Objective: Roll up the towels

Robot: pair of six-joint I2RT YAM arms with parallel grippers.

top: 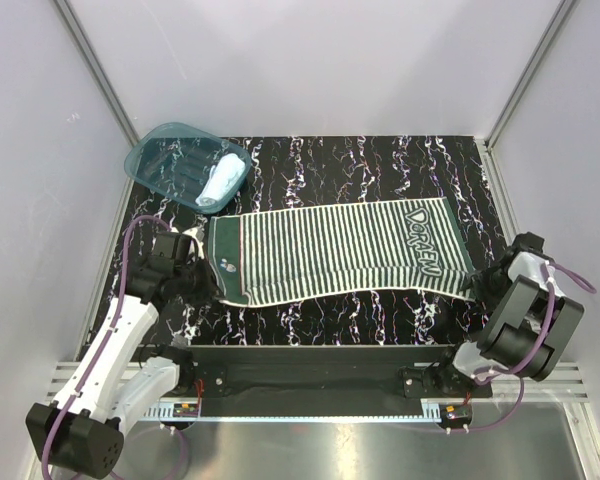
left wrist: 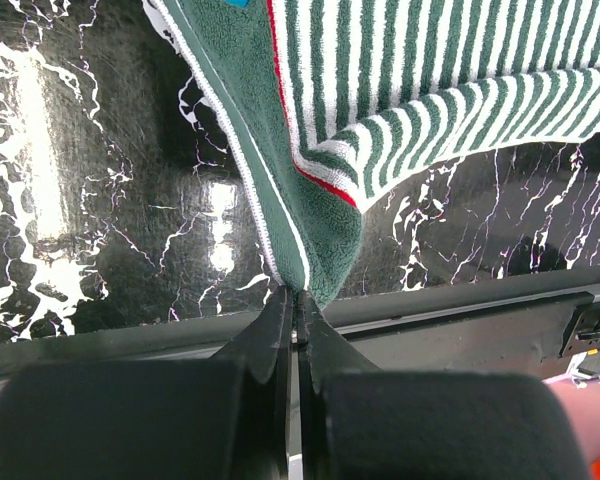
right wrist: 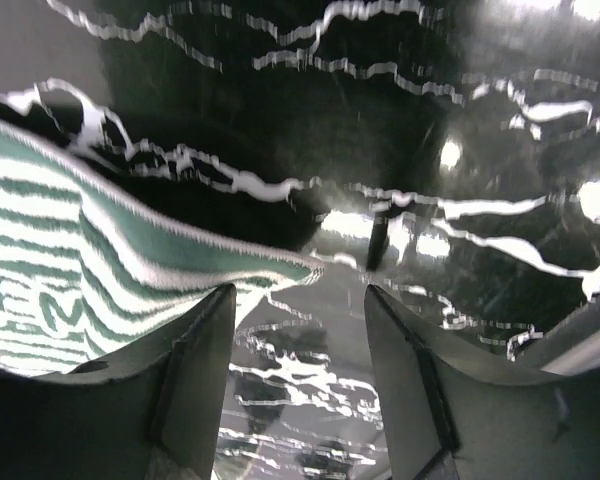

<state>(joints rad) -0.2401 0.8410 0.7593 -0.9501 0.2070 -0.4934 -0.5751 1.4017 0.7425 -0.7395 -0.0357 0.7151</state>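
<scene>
One striped towel [top: 330, 250], one pale blue towel [top: 220, 184] — plus one bin [top: 168, 160].

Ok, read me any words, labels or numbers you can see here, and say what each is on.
"DORREN", as best it reads: white letters at the right end of the striped towel.
A small white mark at its left end: too small to read.
Right wrist view: part of the white letters, too blurred to read.
</scene>
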